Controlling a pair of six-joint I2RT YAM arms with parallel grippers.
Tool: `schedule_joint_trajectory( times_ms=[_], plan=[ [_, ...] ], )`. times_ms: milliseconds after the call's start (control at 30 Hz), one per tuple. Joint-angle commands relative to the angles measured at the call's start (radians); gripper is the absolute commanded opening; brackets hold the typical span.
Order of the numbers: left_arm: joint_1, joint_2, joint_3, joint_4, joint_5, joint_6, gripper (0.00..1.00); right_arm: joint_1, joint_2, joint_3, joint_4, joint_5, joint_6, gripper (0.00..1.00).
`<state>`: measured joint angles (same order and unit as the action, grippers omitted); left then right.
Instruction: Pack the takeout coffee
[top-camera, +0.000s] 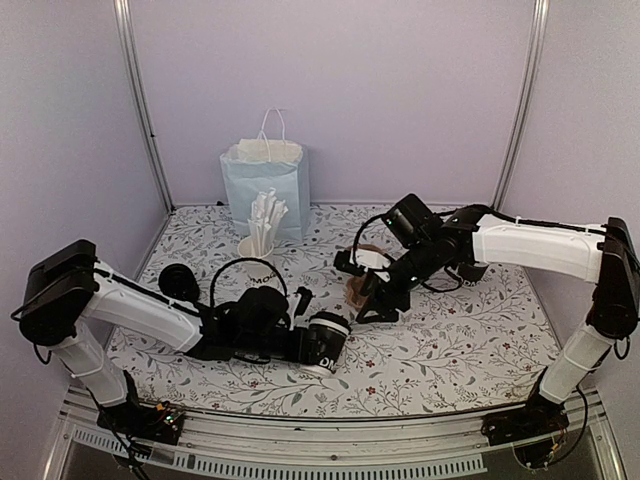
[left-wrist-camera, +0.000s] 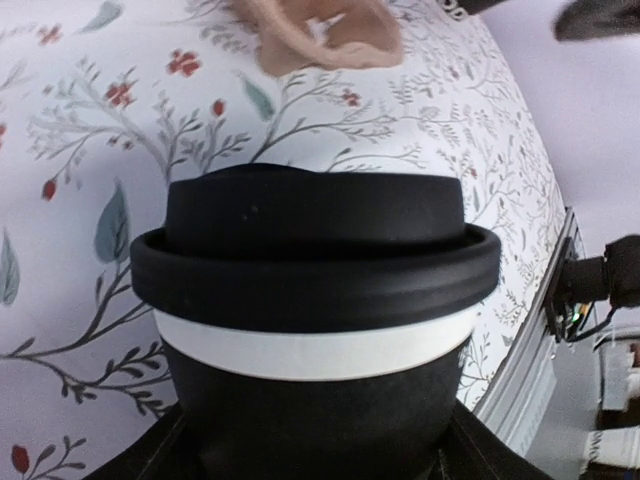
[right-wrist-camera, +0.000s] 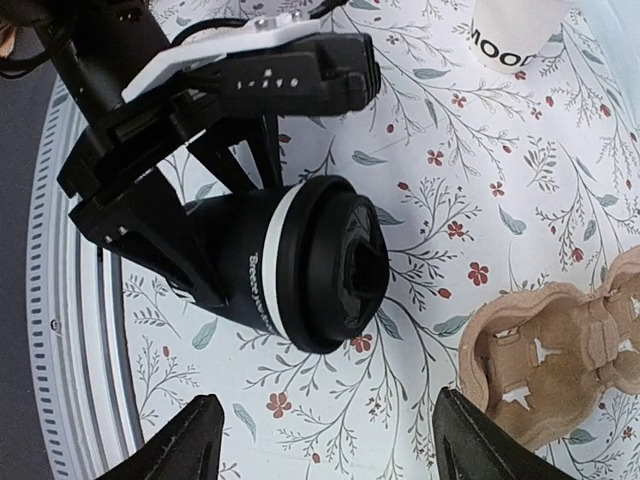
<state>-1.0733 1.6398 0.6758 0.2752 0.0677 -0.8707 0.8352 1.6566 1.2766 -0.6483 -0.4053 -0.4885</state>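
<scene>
At eleven o'clock on your floral table (top-camera: 470, 350) stands the pale blue bag (top-camera: 265, 190). Near centre your right gripper (right-wrist-camera: 325, 425) hangs with its fingers spread and nothing between them, the brown cup carrier (right-wrist-camera: 550, 360) just beside it. At seven o'clock from that carrier, your left gripper (top-camera: 303, 345) pinches the lidded black cup (right-wrist-camera: 310, 265), tipped sideways, lid pointing at the carrier.
</scene>
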Motion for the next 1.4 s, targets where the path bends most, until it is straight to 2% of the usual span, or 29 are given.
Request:
schedule_joint_trajectory(
  times_ms=[0,133,267,333,567,1233,1367],
  plan=[
    [-0.099,-0.028,-0.043,0.214,-0.156,0.251,0.69,0.004,-0.045,0.041,-0.047,-0.068,-0.026,0.75],
    [-0.172,-0.036,-0.143,0.413,-0.328,0.435,0.70,-0.025,-0.044,0.099,-0.098,-0.168,-0.032,0.76],
    [-0.192,-0.009,-0.186,0.532,-0.403,0.522,0.70,-0.047,-0.055,0.114,-0.152,-0.288,-0.066,0.83],
    [-0.212,0.005,-0.191,0.575,-0.423,0.570,0.70,-0.046,-0.060,0.106,-0.177,-0.315,-0.083,0.87],
    [-0.295,0.072,-0.149,0.628,-0.528,0.688,0.71,-0.045,-0.012,0.104,-0.211,-0.357,-0.094,0.91],
    [-0.339,0.103,-0.096,0.620,-0.556,0.720,0.71,0.007,0.082,0.109,-0.204,-0.294,-0.081,0.95],
    [-0.339,0.107,-0.097,0.621,-0.566,0.712,0.71,0.008,0.084,0.107,-0.199,-0.289,-0.081,0.89]
  ],
)
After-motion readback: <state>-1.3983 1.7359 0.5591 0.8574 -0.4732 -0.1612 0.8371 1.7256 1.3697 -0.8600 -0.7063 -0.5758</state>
